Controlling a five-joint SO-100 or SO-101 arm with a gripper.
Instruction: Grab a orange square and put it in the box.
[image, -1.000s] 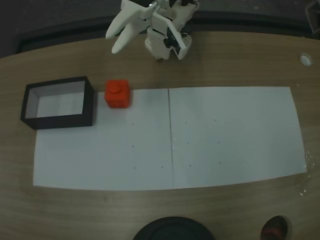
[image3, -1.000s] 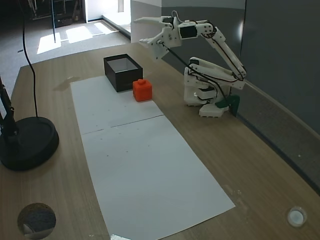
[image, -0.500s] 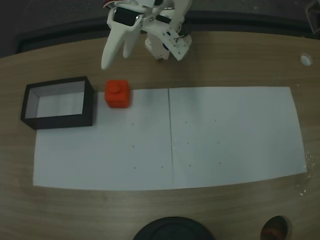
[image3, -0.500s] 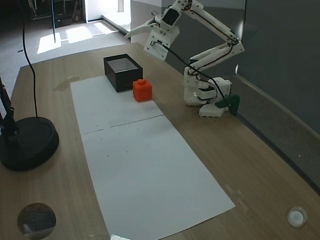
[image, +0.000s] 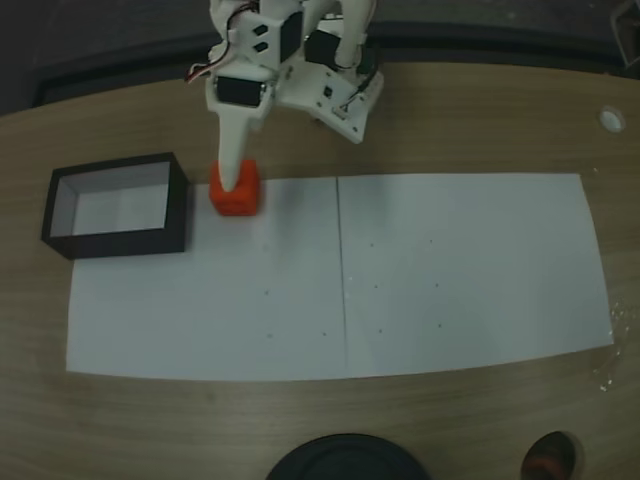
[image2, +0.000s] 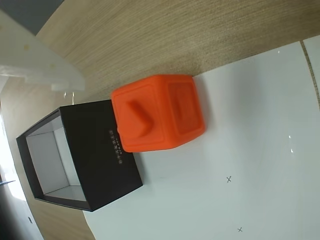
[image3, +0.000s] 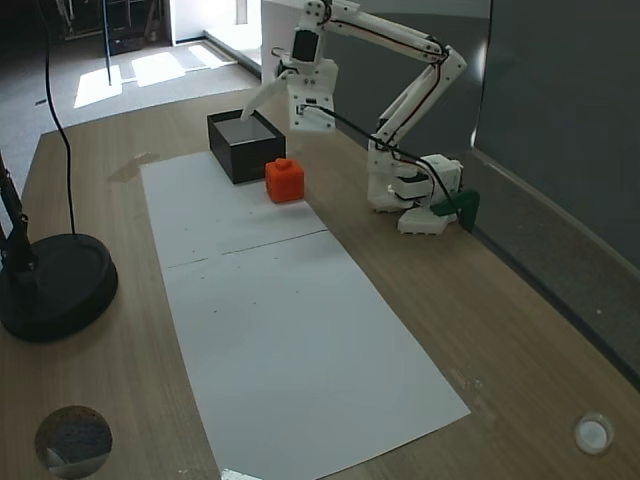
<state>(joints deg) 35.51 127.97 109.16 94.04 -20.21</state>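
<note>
Nearest the camera in a fixed view sits a round black base (image3: 55, 285) on the wooden table (image3: 520, 330), with a black cable rising from it. A long white paper sheet (image3: 290, 330), marked with small crosses, runs away from it along the tabletop.

At the sheet's far end stands the orange square (image3: 285, 180), resting on the paper just beside the box (image3: 245, 146); the wrist view shows the block (image2: 157, 120) close against the black outer wall of the box (image2: 100, 160), though contact cannot be confirmed. The block is bright orange-red, smooth and matt like moulded plastic, cube-shaped with rounded edges, recessed side panels and a round stud on top. The box is rectangular and open-topped, with black walls and a pale grey-white interior.

The gripper (image: 232, 180) hangs above the block, its white tapered fingers pointing down; from above they overlap the block's left part. In the side view the gripper (image3: 252, 102) is clear of the block, holding nothing. The jaws stand wide apart.

Beyond, the white arm's base (image3: 410, 190) is mounted at the table edge.
</note>
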